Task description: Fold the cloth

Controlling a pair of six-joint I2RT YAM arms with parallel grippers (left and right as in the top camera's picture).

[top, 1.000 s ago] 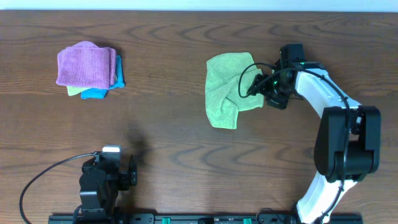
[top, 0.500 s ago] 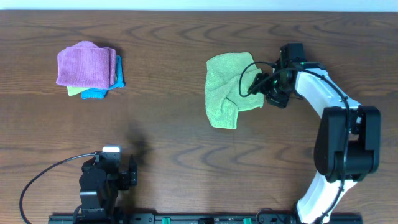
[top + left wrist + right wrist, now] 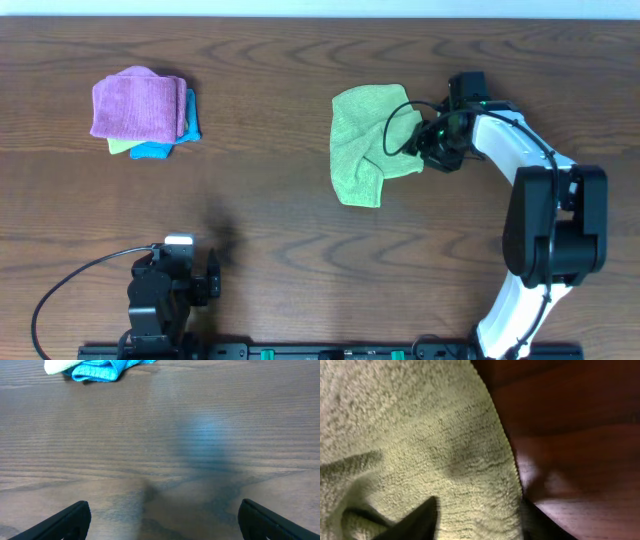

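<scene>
Right gripper (image 3: 424, 141) sat, in the overhead view, on the right-hand flap of the cloth (image 3: 362, 142), its fingertips hidden beneath the wrist. The lime-green cloth lay rumpled right of the table's (image 3: 300, 220) centre, in the far half. Its long axis ran from the far edge toward the robot, with a narrower tail at the near end and a shorter flap reaching right. No tag showed. A pile of other cloths (image 3: 140, 110) lay well apart at the far left. The left gripper (image 3: 170, 285) was parked near the front edge.

From the left wrist, that gripper's jaws were spread wide over bare wood and held nothing.

From the right wrist, the two fingers (image 3: 415, 520) stood partly apart, one on the pile and the other at the hemmed edge. The cloth lay flat between them, and no pinch was visible.

Doing this step well probably meant catching only the top layer at the hem. The flap could then be drawn out to square the cloth before folding across its short axis.
</scene>
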